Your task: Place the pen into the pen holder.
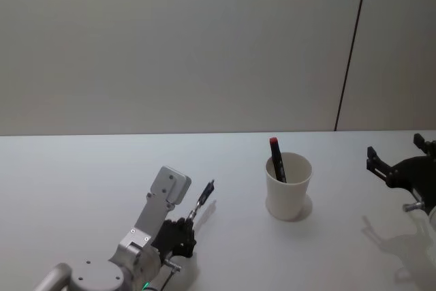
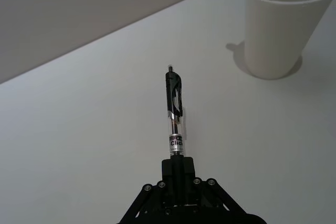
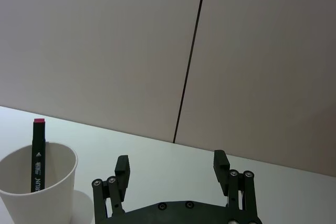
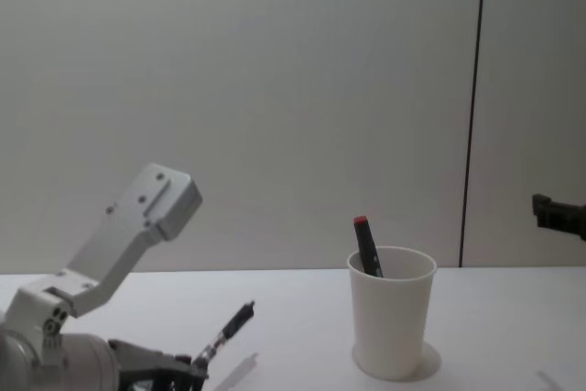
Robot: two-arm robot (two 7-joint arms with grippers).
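My left gripper [image 1: 187,221] is shut on the pen [image 1: 203,199], a black click pen with a clear barrel. It holds the pen tilted up above the table, left of the pen holder [image 1: 288,185]. In the left wrist view the pen [image 2: 175,111] sticks out past the gripper [image 2: 178,167] toward the wall. The holder is a white paper cup standing upright [image 4: 391,313]. My right gripper [image 1: 402,161] hovers open and empty to the right of the cup, its fingers [image 3: 122,166] spread wide.
A black marker with a red cap [image 1: 277,160] leans inside the cup, its top above the rim [image 4: 366,246]. The white table [image 1: 82,182] runs back to a plain wall with a dark vertical seam [image 1: 351,46].
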